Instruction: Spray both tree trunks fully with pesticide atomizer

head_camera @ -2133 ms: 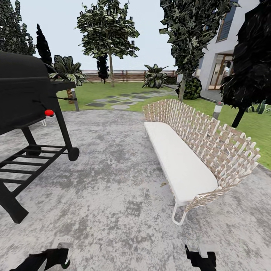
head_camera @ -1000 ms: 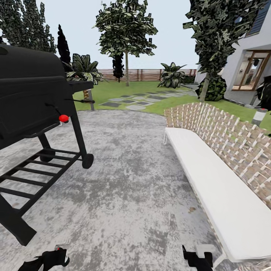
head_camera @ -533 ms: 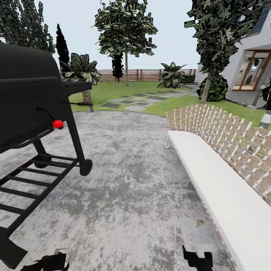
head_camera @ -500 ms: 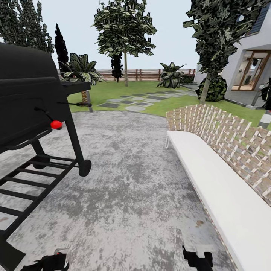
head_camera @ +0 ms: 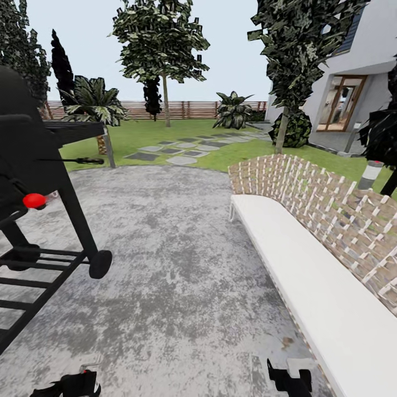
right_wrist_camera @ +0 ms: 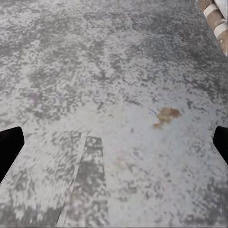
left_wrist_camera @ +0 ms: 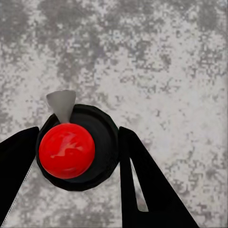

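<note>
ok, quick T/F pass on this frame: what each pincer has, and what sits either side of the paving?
1. The left pincer is closed around the pesticide atomizer. True.
2. The right pincer holds a bottle. False: it is open over bare concrete floor.
3. The black grill stands at the head view's left. True.
4. The white bench lies on grass. False: it stands on the paving, at the right.
5. A tree trunk rises beyond the bench. True.

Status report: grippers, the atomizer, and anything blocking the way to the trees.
Left gripper shut on pesticide atomizer; right gripper open, empty. Trees ahead past the floor. Grill left, bench right.
</note>
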Robot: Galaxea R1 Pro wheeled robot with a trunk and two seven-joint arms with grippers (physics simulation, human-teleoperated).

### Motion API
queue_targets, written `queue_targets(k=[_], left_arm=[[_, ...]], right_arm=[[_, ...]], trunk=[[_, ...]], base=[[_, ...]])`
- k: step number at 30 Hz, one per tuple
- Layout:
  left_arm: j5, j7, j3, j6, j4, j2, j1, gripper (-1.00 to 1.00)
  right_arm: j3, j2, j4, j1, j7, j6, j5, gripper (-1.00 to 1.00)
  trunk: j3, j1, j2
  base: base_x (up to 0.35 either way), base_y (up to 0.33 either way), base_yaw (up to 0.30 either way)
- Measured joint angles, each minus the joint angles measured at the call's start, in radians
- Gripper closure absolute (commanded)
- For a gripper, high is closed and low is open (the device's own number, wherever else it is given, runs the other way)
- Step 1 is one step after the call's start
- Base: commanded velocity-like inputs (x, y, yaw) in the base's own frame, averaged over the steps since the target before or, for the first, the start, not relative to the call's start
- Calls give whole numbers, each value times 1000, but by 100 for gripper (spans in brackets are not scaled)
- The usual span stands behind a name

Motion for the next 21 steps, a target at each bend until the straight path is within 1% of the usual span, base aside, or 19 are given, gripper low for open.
queue_targets(k=[5,11,21], left_arm=[[-1,0,0,0,0,0,0,100],[0,0,-1,-1,1,-1,0,100],[-1,0,-2,-1,9,0,0,100]], right_arm=[[0,0,0,0,0,0,-1,-100],[0,0,0,-1,-3,0,-1,-100],[-1,0,0,0,-3,0,-2,-100]], trunk=[[-1,0,0],[-8,0,0],[-11,0,0]], base=[[339,0,-16],[339,0,-69],[339,0,-6]])
